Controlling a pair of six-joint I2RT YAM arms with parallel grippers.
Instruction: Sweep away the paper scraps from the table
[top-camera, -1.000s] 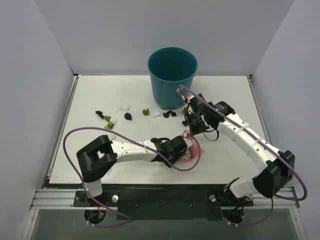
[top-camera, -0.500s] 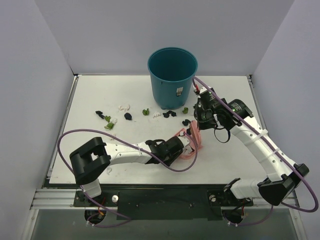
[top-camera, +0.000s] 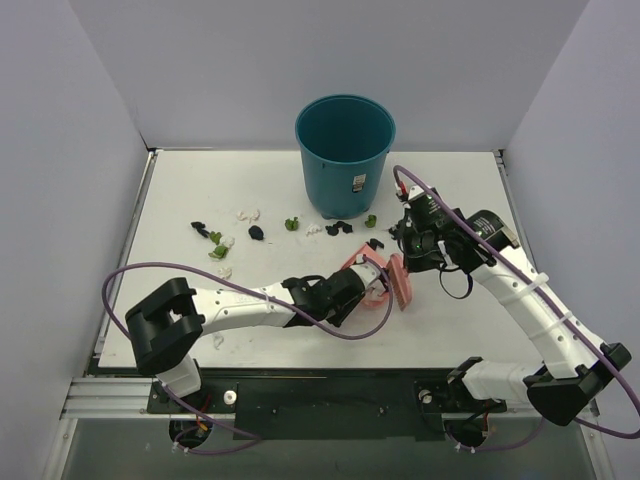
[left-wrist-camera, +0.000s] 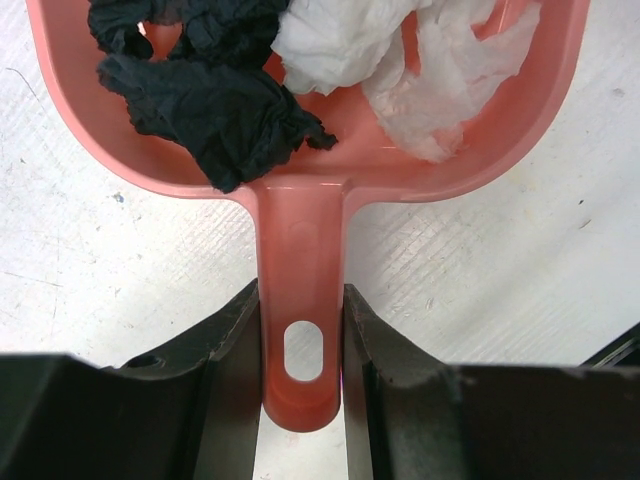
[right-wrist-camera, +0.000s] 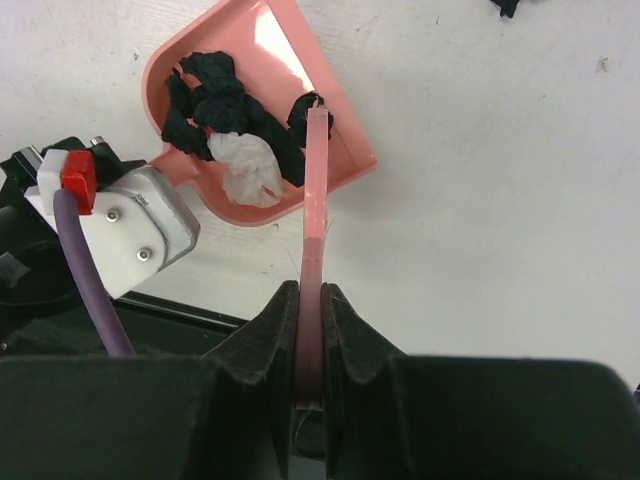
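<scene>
**Table** (top-camera: 200, 180): white top, with litter along its far half. A row of loose paper scraps (top-camera: 256, 232) runs from the left-centre to the foot of the bin, well apart from the tools. One black bit (top-camera: 372, 243) lies just beyond the dustpan.

**Teal bin** (top-camera: 343, 160): upright at the far centre, mouth open. Black and green bits rest against its base.

**Pink dustpan** (left-wrist-camera: 300, 230): held by its handle in the left gripper (left-wrist-camera: 300, 320). The jaws are narrowed onto the stem just above the hanging hole. It is raised near the table centre and carries a load of black scraps (left-wrist-camera: 220, 100) and white ones (left-wrist-camera: 400, 60).

**Pink brush** (right-wrist-camera: 314, 200): seen edge-on from the right wrist and clamped between the nearly closed fingers of the right gripper (right-wrist-camera: 310, 295). Its far end is raised in the air, clear of the pan and the gathered black pieces.

**Assessment:** the step in hand appears to be lifting the loaded pan, with the brush raised away.

- Keep the pan's lip flat on the surface when sweeping (a raised edge would let scraps slide under).
- Hold the pan steady while the brush pulls inward.
- Sweep low and slowly, since crumpled paper is light and may flick away.
- Most of the litter is not yet collected, so the task is judged well short of done.
</scene>
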